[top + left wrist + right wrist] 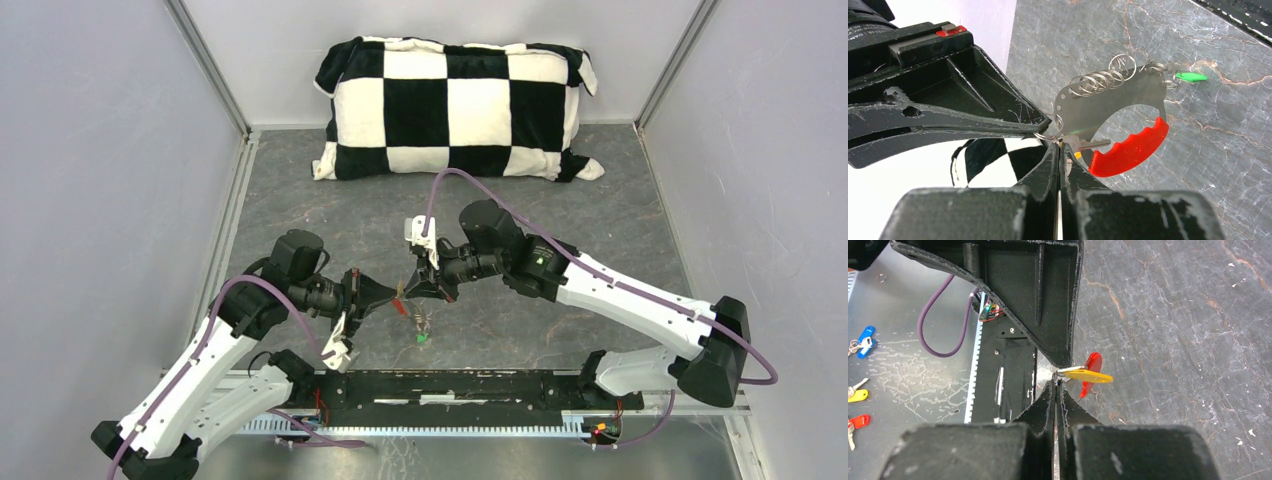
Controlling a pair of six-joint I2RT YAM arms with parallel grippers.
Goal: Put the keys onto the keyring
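Note:
Both grippers meet above the grey table at front centre. The silver keyring sits between their tips. From it hang a metal plate with a red tag, small chain links and the green-headed key. The red tag and the green key also show in the top view. My left gripper is shut, seemingly on the yellow-headed key; its blade sticks out beside the fingers. My right gripper is shut, its tips at the thin ring.
A black-and-white checkered pillow lies at the back. A black rail runs along the near edge. Spare blue, yellow and red keys lie on the metal strip beyond the rail. Walls close both sides.

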